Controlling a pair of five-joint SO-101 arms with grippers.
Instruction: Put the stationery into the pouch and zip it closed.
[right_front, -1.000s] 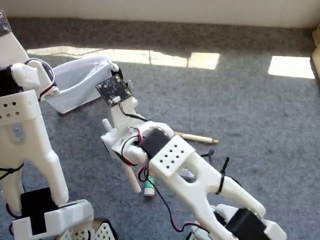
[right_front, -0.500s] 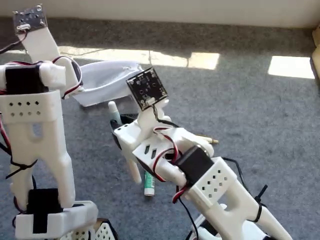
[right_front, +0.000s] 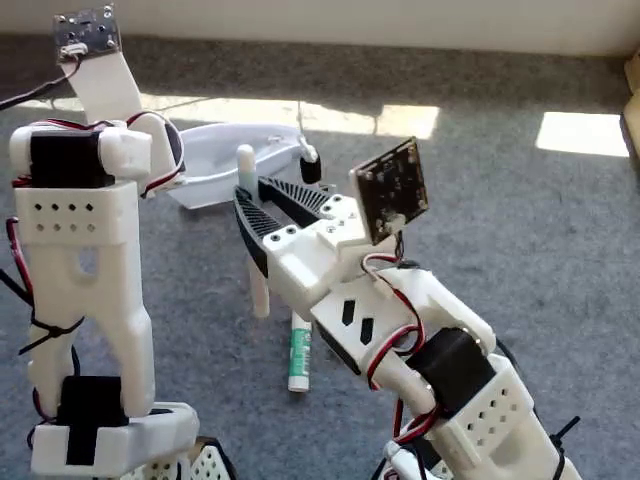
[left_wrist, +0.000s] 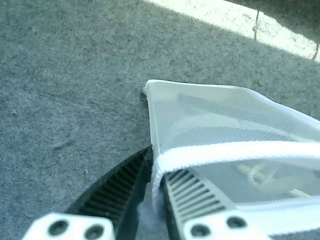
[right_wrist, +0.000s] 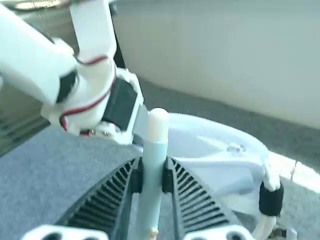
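PEN POISED AT THE POUCH: The left claw (left_wrist: 152, 167) is clamped on the white zip band at one end of the mesh pouch (left_wrist: 225, 120). It seems to hold that rim up off the grey carpet (left_wrist: 60, 75) so the mouth gapes, probably to give the other arm a target. The right claw (right_wrist: 151, 175) is closed tight on a pale blue pen (right_wrist: 152, 150) with a white cap. Its ribbed black jaws press the barrel from both sides, with no gap showing. The pen sits crosswise in the jaws, cap end nearest the pouch and just beside the open mouth. Held this way, it looks ready to be tipped or lowered in. From the high camera, the pouch lies toward the far side of the carpet between the two arms. Its black zip pull (right_front: 310, 168) hangs on a cord at the end nearer the right arm. A pale shape (left_wrist: 262, 175) shows through the mesh, too blurred to name. A green-and-white stick (right_front: 297, 352) lies flat on the carpet beneath the right arm, apart from the pouch and untouched. The zip is open, so closing it looks like a later step.
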